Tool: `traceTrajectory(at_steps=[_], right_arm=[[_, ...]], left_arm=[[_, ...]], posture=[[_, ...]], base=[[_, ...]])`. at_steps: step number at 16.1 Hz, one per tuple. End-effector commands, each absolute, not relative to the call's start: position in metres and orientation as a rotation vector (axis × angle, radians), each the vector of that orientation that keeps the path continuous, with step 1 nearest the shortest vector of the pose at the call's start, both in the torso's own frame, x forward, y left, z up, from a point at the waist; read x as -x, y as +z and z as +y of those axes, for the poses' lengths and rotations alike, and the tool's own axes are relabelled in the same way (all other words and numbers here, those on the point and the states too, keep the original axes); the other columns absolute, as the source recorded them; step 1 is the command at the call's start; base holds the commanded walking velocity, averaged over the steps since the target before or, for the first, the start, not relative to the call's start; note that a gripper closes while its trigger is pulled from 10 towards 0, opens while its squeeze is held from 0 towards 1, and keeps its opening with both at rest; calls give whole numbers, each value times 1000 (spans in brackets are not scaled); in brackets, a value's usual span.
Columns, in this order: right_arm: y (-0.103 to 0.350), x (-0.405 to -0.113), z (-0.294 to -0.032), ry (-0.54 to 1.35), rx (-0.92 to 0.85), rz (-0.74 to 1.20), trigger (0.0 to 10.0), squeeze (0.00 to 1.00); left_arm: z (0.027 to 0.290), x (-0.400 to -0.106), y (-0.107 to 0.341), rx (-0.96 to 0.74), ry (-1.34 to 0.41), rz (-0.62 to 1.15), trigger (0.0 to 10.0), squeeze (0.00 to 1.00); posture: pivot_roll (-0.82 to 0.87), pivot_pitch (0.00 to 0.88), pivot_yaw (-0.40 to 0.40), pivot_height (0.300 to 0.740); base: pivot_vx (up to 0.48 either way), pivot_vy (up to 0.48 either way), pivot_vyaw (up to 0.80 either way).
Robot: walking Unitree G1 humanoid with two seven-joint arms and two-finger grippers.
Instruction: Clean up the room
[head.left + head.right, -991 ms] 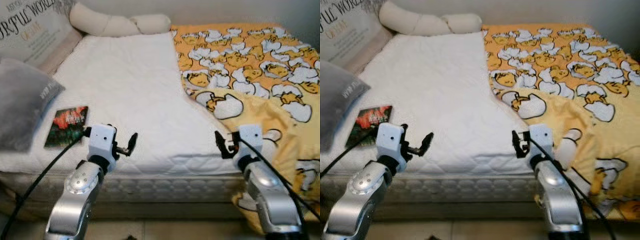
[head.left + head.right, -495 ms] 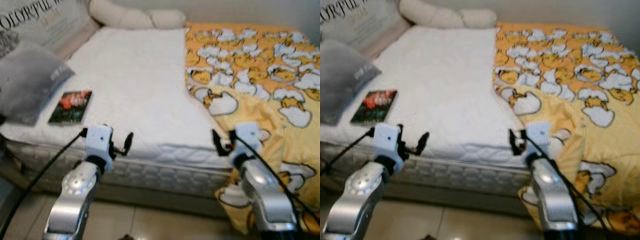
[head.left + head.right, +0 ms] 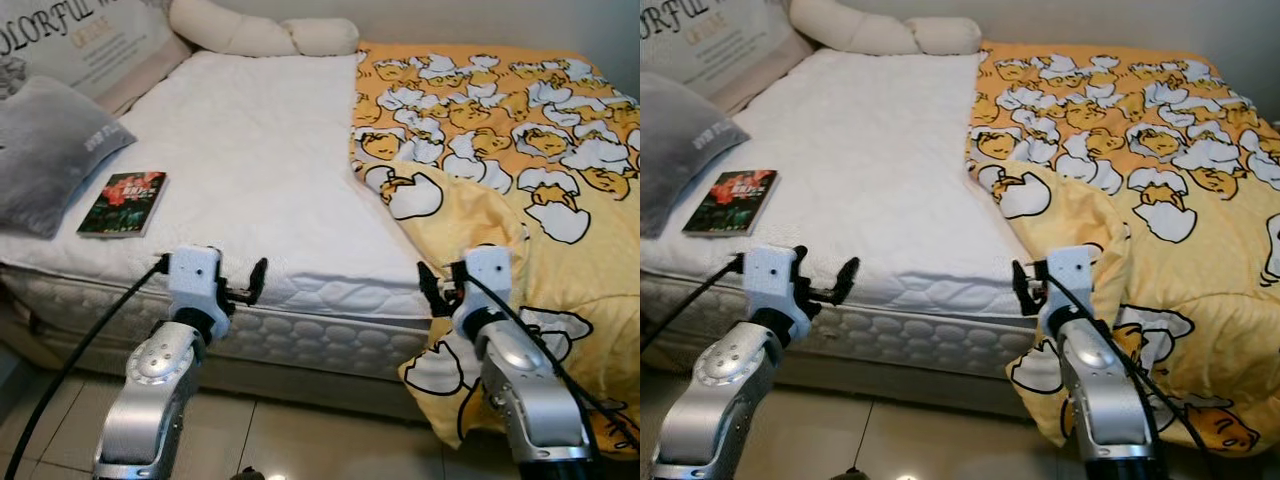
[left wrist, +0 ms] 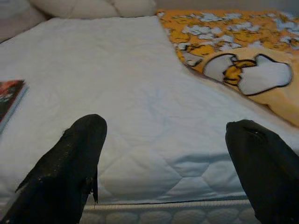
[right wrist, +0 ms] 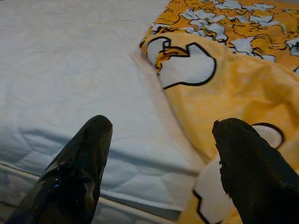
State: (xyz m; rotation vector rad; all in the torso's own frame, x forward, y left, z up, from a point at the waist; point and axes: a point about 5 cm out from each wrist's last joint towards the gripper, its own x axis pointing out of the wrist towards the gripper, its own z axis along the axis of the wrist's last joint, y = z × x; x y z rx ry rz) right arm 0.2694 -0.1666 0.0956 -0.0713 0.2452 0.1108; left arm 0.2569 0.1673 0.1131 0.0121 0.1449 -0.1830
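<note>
A white mattress [image 3: 250, 150] lies bare on its left half. A yellow duvet [image 3: 500, 130] printed with egg figures covers the right half; its near corner is folded back and hangs over the bed's front edge. A small book [image 3: 122, 190] with a red and green cover rests near the mattress's left front corner. My left gripper [image 3: 256, 278] hovers open in front of the mattress edge, to the right of the book. My right gripper [image 3: 428, 290] is open too, just in front of the hanging duvet corner [image 5: 224, 70]. Neither holds anything.
A grey pillow [image 3: 45, 150] lies at the left beside the book. A cream knotted cushion [image 3: 260, 35] sits at the head end, next to a printed cushion [image 3: 90, 35]. Tiled floor [image 3: 300, 440] runs between me and the bed's front side.
The whole view has shifted: the bed sits farther off and more floor shows below it. Both arms keep the same posture with fingers apart. Nothing on the bed has moved.
</note>
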Motion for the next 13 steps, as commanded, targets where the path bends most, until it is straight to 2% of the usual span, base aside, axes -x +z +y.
traceTrajectory(at_steps=[1, 5, 8, 10, 13], right_arm=[[99, -271, -166, 108, 47, 242, 10000, 0], [101, -272, -169, 91, 51, 239, 10000, 0], [100, -272, -170, 84, 59, 238, 10000, 0], [98, -271, -169, 82, 34, 258, 10000, 0], [99, -272, -169, 89, 64, 252, 10000, 0]], left_arm=[[169, -259, 114, -3, -177, 147, 10000, 1000], [169, -257, 113, -8, -182, 145, 10000, 1000], [171, -256, 112, -9, -180, 151, 10000, 1000], [171, -255, 112, -12, -187, 151, 10000, 1000], [170, -254, 111, -12, -193, 153, 10000, 1000]], posture=[[-5, 0, 10, 740], [-1, 0, 9, 740], [1, 0, 11, 740], [0, 0, 12, 740], [1, 0, 8, 740]], base=[[0, 0, -519], [0, 0, -688], [0, 0, 0], [0, 0, -734], [272, 0, -677]])
